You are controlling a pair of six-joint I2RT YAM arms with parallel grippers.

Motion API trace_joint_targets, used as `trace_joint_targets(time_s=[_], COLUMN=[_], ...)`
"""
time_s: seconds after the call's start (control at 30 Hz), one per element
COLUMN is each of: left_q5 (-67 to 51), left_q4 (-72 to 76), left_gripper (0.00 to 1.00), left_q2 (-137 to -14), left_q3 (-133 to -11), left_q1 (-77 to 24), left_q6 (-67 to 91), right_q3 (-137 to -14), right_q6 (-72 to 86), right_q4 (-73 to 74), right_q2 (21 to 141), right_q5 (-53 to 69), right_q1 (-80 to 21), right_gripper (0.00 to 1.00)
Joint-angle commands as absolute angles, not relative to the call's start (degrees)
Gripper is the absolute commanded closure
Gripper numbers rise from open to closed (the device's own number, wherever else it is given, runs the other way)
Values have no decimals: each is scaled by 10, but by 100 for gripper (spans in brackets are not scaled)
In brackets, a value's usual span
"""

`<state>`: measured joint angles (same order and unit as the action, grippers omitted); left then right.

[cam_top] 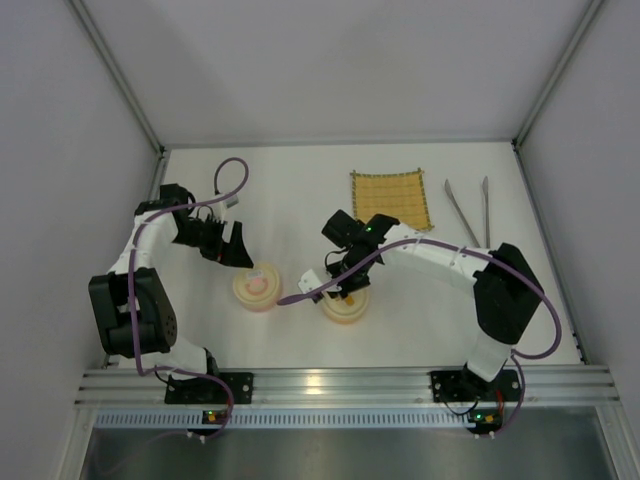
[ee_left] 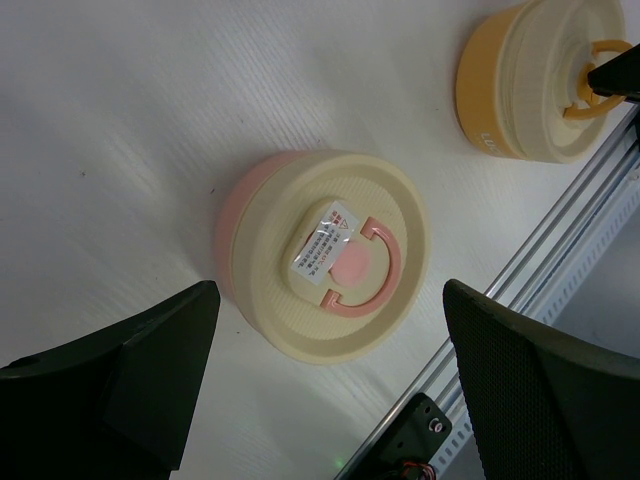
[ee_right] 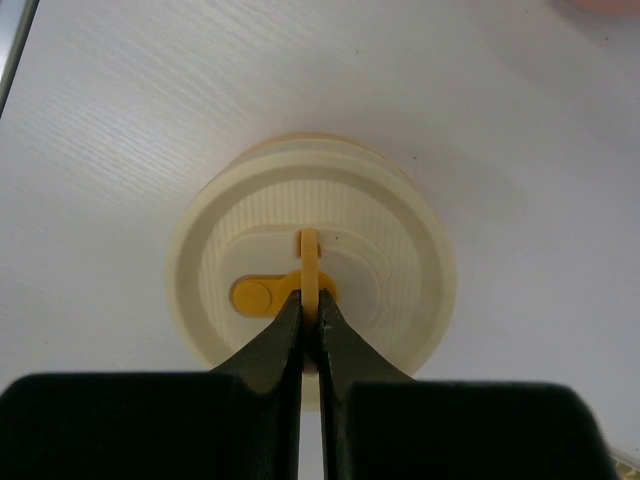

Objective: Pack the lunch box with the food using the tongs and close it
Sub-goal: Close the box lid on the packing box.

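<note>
Both boxes lidded, contents hidden; one handle pinched.
Cream lids cover the pink lunch box and the orange lunch box, so whatever is inside either cannot be seen. From above, the right arm hides much of the orange one. The right gripper is clenched on the upright orange handle at the centre of that lid. The left gripper hangs spread wide over the pink box, touching nothing, and the pink handle there lies flat. The tongs lie on the desk at the far right, beside the yellow mat, well apart from both grippers.
</note>
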<state>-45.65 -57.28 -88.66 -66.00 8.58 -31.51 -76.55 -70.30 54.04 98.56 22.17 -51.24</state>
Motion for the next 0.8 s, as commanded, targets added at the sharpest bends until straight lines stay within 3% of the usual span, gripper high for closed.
trace_joint_targets(time_s=[0.0, 0.77], left_q5=[-481, -486], left_q4=[-586, -590], left_gripper=[2, 2], left_q2=[-885, -889], left_q3=[-664, -665], left_q1=[91, 98], left_q6=[-334, -342], right_q3=[-809, -777], right_q6=[-704, -709], right_q4=[542, 536], right_q2=[997, 981], right_q5=[247, 237], right_q1=[-522, -520], right_gripper=[100, 100])
